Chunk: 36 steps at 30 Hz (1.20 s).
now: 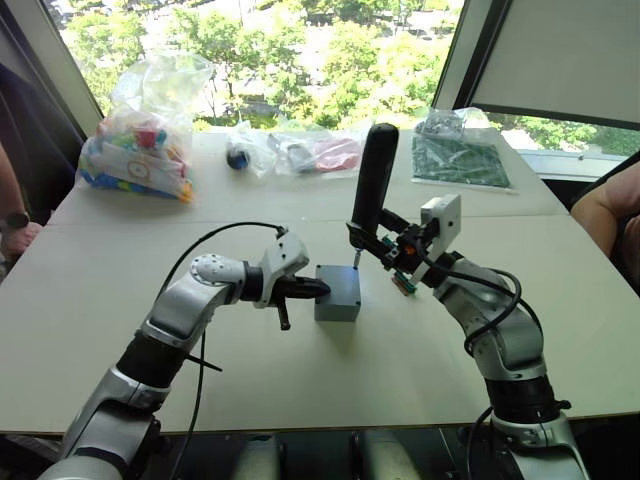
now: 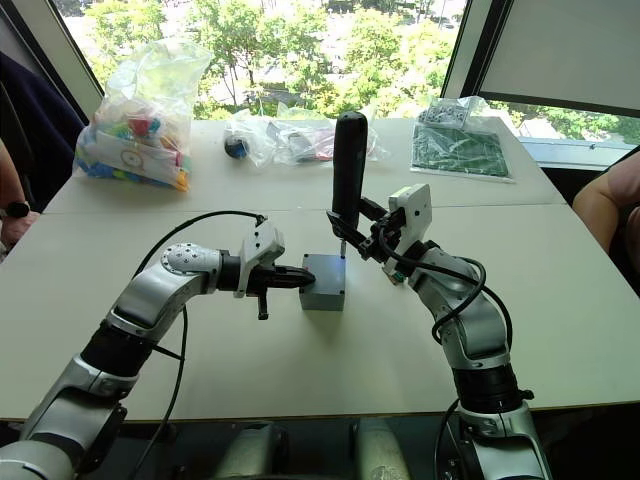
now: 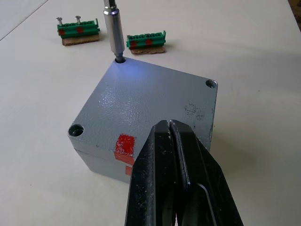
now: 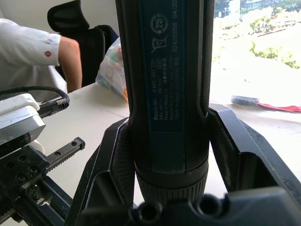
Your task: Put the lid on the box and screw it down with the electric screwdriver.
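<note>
Centre of a pale, matte table [image 1: 560, 330]: a grey box [image 1: 337, 303] of speckled plastic, square and sharp-edged, closed by its flat lid [image 3: 150, 101] with round recessed screw holes at the corners and a red mark [image 3: 125, 145] across the seam. Resting on top of the lid at its left edge, the left gripper [image 1: 312, 289], black fingers squeezed together with nothing between them. Clamped in the right gripper [image 4: 167, 155], fingers tight on either side of the barrel, the screwdriver [image 1: 374, 182], a thick dark cylinder with a printed blue label, standing nearly upright. Seated in the lid's far corner hole, its slim steel bit [image 3: 113, 28], with a faint blue glow on the plastic beside it. Just beyond the box, two small green connectors [image 3: 146, 41] on brown pads, one bearing two loose screws [image 3: 59, 20]. Along the far edge under the window, a crinkled clear bag of colourful toys [image 1: 140, 150], more clear bags [image 1: 300, 150] and a green board [image 1: 460, 160]. At both table sides, a person's arm [image 1: 610, 215], one with a dark wristwatch [image 1: 14, 221]. Nothing between camera and box but the grippers and a looping black cable [image 1: 215, 240].
</note>
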### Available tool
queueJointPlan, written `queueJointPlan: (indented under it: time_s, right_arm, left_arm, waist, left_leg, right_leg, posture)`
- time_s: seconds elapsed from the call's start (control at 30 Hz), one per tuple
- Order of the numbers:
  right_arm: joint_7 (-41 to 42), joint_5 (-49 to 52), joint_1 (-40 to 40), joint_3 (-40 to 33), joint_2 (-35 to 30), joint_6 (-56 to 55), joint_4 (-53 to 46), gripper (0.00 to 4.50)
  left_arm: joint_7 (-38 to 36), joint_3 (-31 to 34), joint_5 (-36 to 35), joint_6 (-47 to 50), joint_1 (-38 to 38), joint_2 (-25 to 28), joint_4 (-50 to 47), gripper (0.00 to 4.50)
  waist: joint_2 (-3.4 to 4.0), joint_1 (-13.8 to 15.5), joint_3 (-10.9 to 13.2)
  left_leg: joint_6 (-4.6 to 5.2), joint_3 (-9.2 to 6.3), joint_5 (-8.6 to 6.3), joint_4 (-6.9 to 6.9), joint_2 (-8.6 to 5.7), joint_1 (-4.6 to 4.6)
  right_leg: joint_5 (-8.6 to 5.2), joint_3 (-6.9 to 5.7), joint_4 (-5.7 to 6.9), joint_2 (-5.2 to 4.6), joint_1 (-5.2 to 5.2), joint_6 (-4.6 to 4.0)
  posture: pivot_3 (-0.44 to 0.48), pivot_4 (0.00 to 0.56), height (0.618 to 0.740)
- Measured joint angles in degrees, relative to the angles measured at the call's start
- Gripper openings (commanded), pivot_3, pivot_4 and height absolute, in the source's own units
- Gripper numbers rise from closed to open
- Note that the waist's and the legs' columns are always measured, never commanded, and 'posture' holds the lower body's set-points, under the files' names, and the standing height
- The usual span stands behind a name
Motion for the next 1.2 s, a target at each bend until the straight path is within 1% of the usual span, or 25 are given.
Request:
queueJointPlan:
  time_s: [0.13, 0.3, 0.37, 0.4, 0.47, 0.57, 0.6, 0.7, 0.77, 0.8, 0.87, 0.9, 0.97, 1.0, 1.07, 1.13, 1.2]
  right_arm:
    - [0.33, 1.01, -1.53, -1.27, -0.22, 0.76, 1.11, 1.90]
    - [0.49, 4.78, -5.42, -3.47, -1.97, 6.93, 2.13, 1.90]
    - [0.14, 7.69, -8.08, -5.48, -2.92, 10.67, 3.05, 1.90]
    - [-0.26, 9.06, -9.83, -6.61, -3.28, 12.14, 3.86, 1.90]
    - [-2.13, 12.36, -16.82, -11.05, -5.18, 15.69, 6.34, 1.90]
    - [-5.73, 16.17, -27.82, -18.04, -7.56, 18.86, 10.81, 1.90]
    - [-6.90, 16.89, -30.17, -19.51, -7.95, 19.39, 11.91, 1.90]
    - [-11.45, 17.56, -35.67, -21.70, -8.39, 22.55, 15.66, 1.90]
    - [-16.52, 16.98, -38.91, -22.10, -8.73, 27.39, 21.23, 1.90]
    - [-17.68, 16.84, -39.84, -21.90, -9.09, 30.04, 23.96, 1.90]
    - [-17.96, 16.79, -40.66, -21.16, -10.15, 33.48, 27.21, 1.90]
    - [-17.47, 16.52, -41.61, -19.68, -12.04, 36.19, 29.54, 1.90]
    - [-14.16, 13.68, -44.08, -12.94, -19.01, 43.16, 35.43, 1.90]
    - [-11.53, 11.85, -45.29, -8.13, -23.29, 46.75, 38.82, 1.90]
    - [-6.90, 8.31, -45.41, -2.59, -29.45, 51.53, 45.55, 1.90]
    - [-3.49, 6.30, -45.17, 1.09, -32.10, 56.46, 51.89, 1.90]
    - [-0.57, 6.13, -44.37, 4.51, -33.13, 60.18, 52.57, 1.90]
  left_arm:
    - [0.38, -0.02, 0.62, -0.69, 0.08, -0.85, 0.19, 0.00]
    - [1.25, -0.07, 0.75, -1.57, 0.57, -2.37, 0.22, 0.00]
    - [1.51, -0.05, 0.80, -2.43, 0.52, -3.17, 0.56, 0.00]
    - [1.64, -0.03, 0.83, -2.64, 0.55, -3.37, 0.62, 0.00]
    - [1.88, -0.16, 1.32, -4.06, 0.63, -3.49, 0.53, 0.00]
    - [3.70, 0.57, 1.82, -4.83, 0.68, -4.52, 0.70, 0.00]
    - [4.21, 1.12, 1.49, -4.41, 0.72, -5.31, 0.89, 0.00]
    - [6.68, 6.03, -3.38, -0.47, 0.64, -8.97, 1.32, 0.00]
    - [9.59, 12.37, -9.97, 3.45, -1.19, -12.88, 0.90, 0.00]
    - [10.68, 15.24, -13.18, 5.30, -2.59, -13.43, -0.21, 0.00]
    - [11.38, 18.42, -16.29, 7.07, -3.88, -12.94, -2.25, 0.00]
    - [11.48, 19.19, -17.67, 8.16, -3.95, -12.22, -3.48, 0.00]
    - [11.08, 18.73, -18.45, 9.85, -2.95, -9.27, -6.76, 0.00]
    - [10.45, 18.02, -18.45, 10.57, -1.51, -6.70, -9.27, 0.00]
    - [9.02, 17.57, -18.16, 11.24, 1.70, -2.19, -12.94, 0.00]
    - [8.45, 15.31, -17.32, 11.69, 3.87, 1.38, -15.89, 0.00]
    - [7.93, 12.84, -16.38, 11.72, 4.79, 3.54, -18.69, 0.00]
  waist:
    - [0.01, 0.09, 0.01]
    - [0.14, 0.55, 0.19]
    - [0.34, 1.06, 0.51]
    - [0.40, 1.16, 0.61]
    - [0.62, 1.40, 0.87]
    - [0.65, 1.40, 0.89]
    - [0.64, 1.38, 0.89]
    - [0.64, 1.15, 0.89]
    - [0.61, 1.08, 0.99]
    - [0.63, 1.05, 1.04]
    - [0.84, 0.99, 1.17]
    - [0.98, 1.00, 1.26]
    - [1.01, 1.14, 1.33]
    - [1.00, 1.39, 1.32]
    - [0.98, 1.82, 1.33]
    - [1.02, 1.44, 1.36]
    - [1.08, 0.86, 1.40]
  left_leg:
    - [0.00, 0.00, 0.00, 0.00, -0.01, -0.02]
    - [0.00, 0.00, 0.00, 0.00, -0.03, -0.14]
    - [0.00, 0.06, 0.00, 0.01, -0.05, -0.22]
    - [0.00, 0.06, 0.00, 0.04, -0.06, -0.25]
    - [0.00, 0.06, 0.01, 0.06, -0.12, -0.41]
    - [0.00, 0.04, 0.00, 0.00, -0.11, -0.54]
    - [0.01, 0.03, 0.00, 0.00, -0.10, -0.60]
    - [0.03, 0.02, -0.01, 0.04, -0.08, -1.07]
    - [0.03, 0.05, 0.00, 0.07, -0.09, -1.23]
    - [0.03, 0.04, 0.00, 0.05, -0.08, -1.22]
    - [0.03, 0.05, 0.00, 0.01, -0.08, -1.21]
    - [0.03, 0.08, 0.00, -0.01, -0.09, -1.22]
    - [0.07, 0.08, -0.02, -0.06, -0.11, -1.30]
    - [0.08, 0.06, -0.03, -0.13, -0.11, -1.32]
    - [0.17, 0.05, -0.09, -0.13, -0.14, -1.52]
    - [0.17, 0.11, -0.09, -0.09, -0.15, -1.94]
    - [0.17, 0.27, -0.08, -0.06, -0.15, -2.05]
  right_leg:
    - [0.00, 0.00, -0.02, -0.02, 0.00, 0.00]
    - [0.11, -0.02, -0.02, -0.06, -0.12, -0.18]
    - [0.12, -0.01, -0.03, -0.10, -0.21, -0.18]
    - [0.13, -0.01, -0.02, -0.11, -0.22, -0.19]
    - [0.15, -0.01, -0.02, -0.17, -0.36, -0.19]
    - [0.15, -0.04, -0.04, -0.15, -0.48, -0.18]
    - [0.15, -0.06, -0.04, -0.14, -0.53, -0.15]
    - [0.29, -0.09, 0.03, -0.13, -1.01, 0.07]
    - [0.32, -0.08, 0.11, -0.15, -1.23, 0.07]
    - [0.32, -0.09, 0.11, -0.13, -1.24, 0.07]
    - [0.31, -0.08, 0.11, -0.11, -1.25, 0.08]
    - [0.31, -0.07, 0.09, -0.12, -1.25, 0.08]
    - [0.30, -0.08, 0.05, -0.13, -1.30, 0.08]
    - [0.29, -0.09, -0.03, -0.13, -1.32, 0.07]
    - [0.26, -0.15, -0.22, -0.18, -1.39, 0.08]
    - [0.29, -0.12, -0.51, -0.20, -1.65, 0.10]
    - [0.40, -0.02, -0.54, -0.24, -1.81, 0.25]
  posture:
    - [0.000, 0.150, 0.740]
    - [0.000, 0.150, 0.740]
    - [0.000, 0.150, 0.740]
    - [0.000, 0.150, 0.740]
    - [0.000, 0.150, 0.740]
    - [0.000, 0.150, 0.740]
    - [0.000, 0.150, 0.740]
    - [0.000, 0.150, 0.740]
    - [0.000, 0.150, 0.740]
    - [0.000, 0.150, 0.740]
    - [0.000, 0.150, 0.740]
    - [0.000, 0.150, 0.740]
    - [0.000, 0.150, 0.740]
    - [0.000, 0.150, 0.740]
    - [0.000, 0.150, 0.740]
    - [0.000, 0.150, 0.740]
    - [0.000, 0.150, 0.740]
